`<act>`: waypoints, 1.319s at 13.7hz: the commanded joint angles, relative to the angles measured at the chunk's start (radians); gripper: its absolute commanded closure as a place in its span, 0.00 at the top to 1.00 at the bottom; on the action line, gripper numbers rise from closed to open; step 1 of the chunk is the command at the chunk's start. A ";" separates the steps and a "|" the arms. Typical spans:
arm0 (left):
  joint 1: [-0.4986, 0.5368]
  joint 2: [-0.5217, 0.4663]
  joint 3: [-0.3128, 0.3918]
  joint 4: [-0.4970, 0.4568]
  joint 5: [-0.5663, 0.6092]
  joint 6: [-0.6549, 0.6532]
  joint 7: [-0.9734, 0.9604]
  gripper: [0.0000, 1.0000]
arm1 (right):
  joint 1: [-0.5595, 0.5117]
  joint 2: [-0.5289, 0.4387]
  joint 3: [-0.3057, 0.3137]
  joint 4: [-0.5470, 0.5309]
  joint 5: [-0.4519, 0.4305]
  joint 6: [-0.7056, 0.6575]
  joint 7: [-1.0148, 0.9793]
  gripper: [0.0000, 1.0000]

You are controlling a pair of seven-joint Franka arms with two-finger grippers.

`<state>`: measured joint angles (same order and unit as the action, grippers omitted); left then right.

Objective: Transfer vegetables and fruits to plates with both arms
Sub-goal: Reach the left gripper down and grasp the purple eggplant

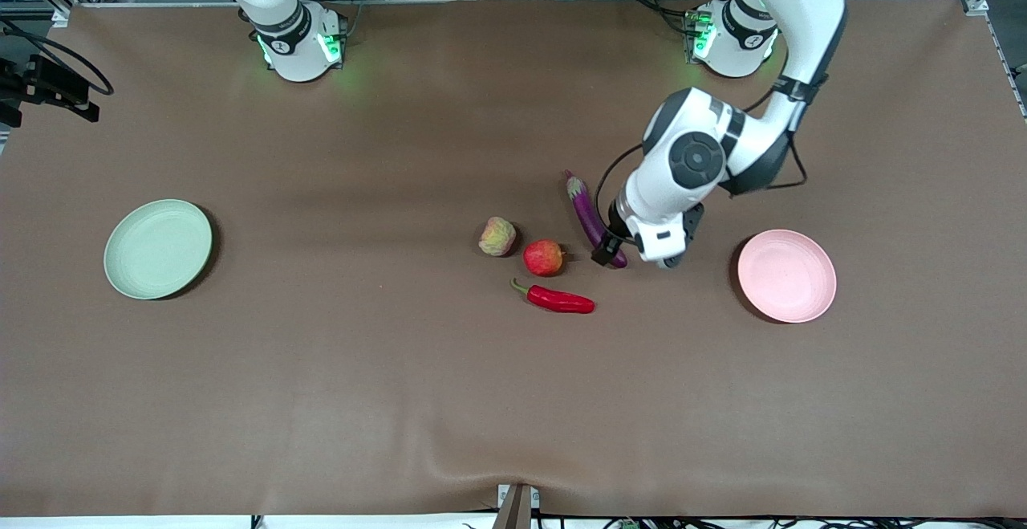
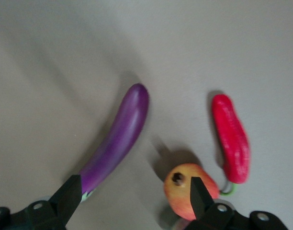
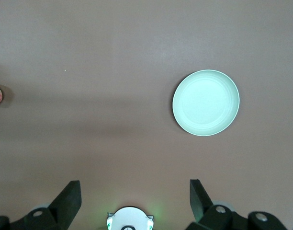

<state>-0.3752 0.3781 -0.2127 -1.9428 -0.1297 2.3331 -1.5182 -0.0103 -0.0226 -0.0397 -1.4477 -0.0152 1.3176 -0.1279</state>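
From the front, my left end effector hangs low over the eggplant, which lies on the brown counter beside the apple. The bumpy fruit sits next to the apple toward the right arm's end, and the chili is nearer the camera. The pink plate and green plate sit well apart.

In the left wrist view, my fingers stand apart, holding nothing; eggplant, apple and chili look clear, and there is no contact.

In the right wrist view, my right end effector waits high with its fingers spread, away from the green plate.
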 commanded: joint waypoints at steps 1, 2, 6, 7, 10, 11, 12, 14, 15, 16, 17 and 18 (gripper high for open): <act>-0.004 0.005 0.003 -0.064 0.042 0.098 -0.033 1.00 | -0.020 -0.008 0.004 -0.010 0.009 -0.006 -0.006 1.00; -0.002 0.031 0.003 -0.067 0.061 0.109 -0.033 1.00 | -0.020 -0.007 0.004 -0.010 0.009 -0.006 -0.006 1.00; -0.002 0.103 0.004 -0.076 0.113 0.188 -0.036 1.00 | -0.020 -0.007 0.004 -0.010 0.009 -0.006 -0.006 1.00; -0.007 0.116 0.004 -0.076 0.113 0.216 -0.039 1.00 | -0.020 -0.007 0.004 -0.010 0.009 -0.006 -0.006 1.00; -0.014 0.154 0.006 -0.064 0.113 0.268 -0.053 1.00 | -0.019 -0.005 0.004 -0.010 0.009 -0.008 -0.004 1.00; -0.028 0.172 0.006 -0.061 0.114 0.300 -0.053 1.00 | -0.019 -0.002 0.004 -0.010 0.009 -0.011 -0.004 1.00; -0.045 0.188 0.009 -0.061 0.119 0.313 -0.053 1.00 | -0.019 0.000 0.004 -0.010 0.009 -0.011 -0.004 1.00; -0.050 0.191 0.012 -0.065 0.148 0.311 -0.054 1.00 | -0.007 -0.002 0.006 -0.008 0.009 -0.011 -0.003 1.00; -0.050 0.192 0.012 -0.065 0.157 0.311 -0.054 0.56 | -0.007 0.000 0.007 -0.007 0.008 -0.006 -0.007 1.00; -0.050 0.193 0.012 -0.065 0.166 0.310 -0.054 0.21 | 0.001 0.018 0.010 0.000 0.003 0.000 -0.009 1.00; -0.047 0.193 0.012 -0.065 0.167 0.308 -0.054 0.04 | 0.019 0.041 0.011 0.004 0.000 0.000 -0.009 1.00; -0.045 0.186 0.012 -0.065 0.167 0.304 -0.053 0.00 | 0.029 0.062 0.011 0.004 -0.003 -0.001 -0.007 1.00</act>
<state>-0.4198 0.5685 -0.2056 -2.0160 0.0078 2.6355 -1.5432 -0.0024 -0.0056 -0.0320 -1.4567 -0.0144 1.3164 -0.1287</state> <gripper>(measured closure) 0.322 0.000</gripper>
